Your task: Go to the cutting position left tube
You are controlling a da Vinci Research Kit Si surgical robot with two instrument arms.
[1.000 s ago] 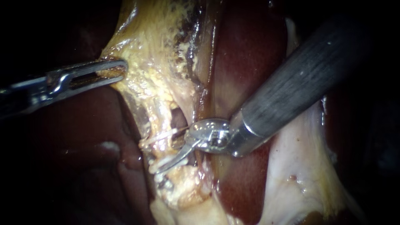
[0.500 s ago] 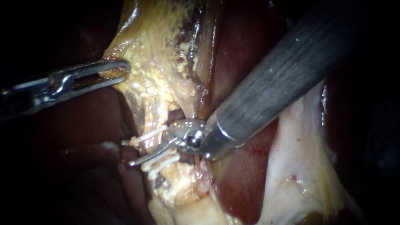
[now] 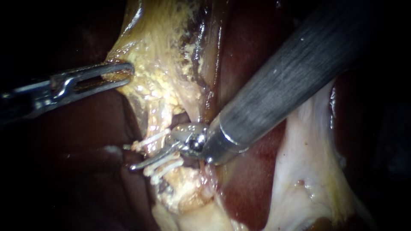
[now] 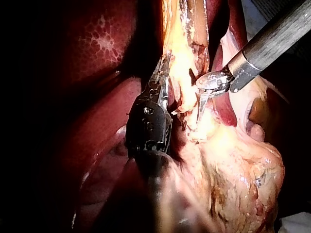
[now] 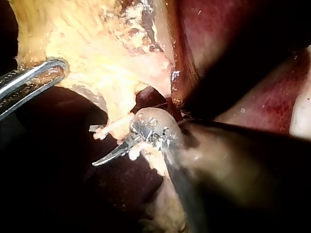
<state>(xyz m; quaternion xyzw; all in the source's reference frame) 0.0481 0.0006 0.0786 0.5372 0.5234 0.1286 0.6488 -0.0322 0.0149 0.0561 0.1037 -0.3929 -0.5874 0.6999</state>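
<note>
Claw, left instrument (image 3: 123,72), clamped on tissue (image 3: 154,83); right instrument (image 3: 147,161) at clipped tube (image 3: 157,149), claw unclear.

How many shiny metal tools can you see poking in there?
2. The slim silver left instrument, entering from the left, grips the yellowish fatty tissue. The thick dark-shafted right instrument, entering from the upper right, has its open tip by the white clips. None seems hidden.
</note>
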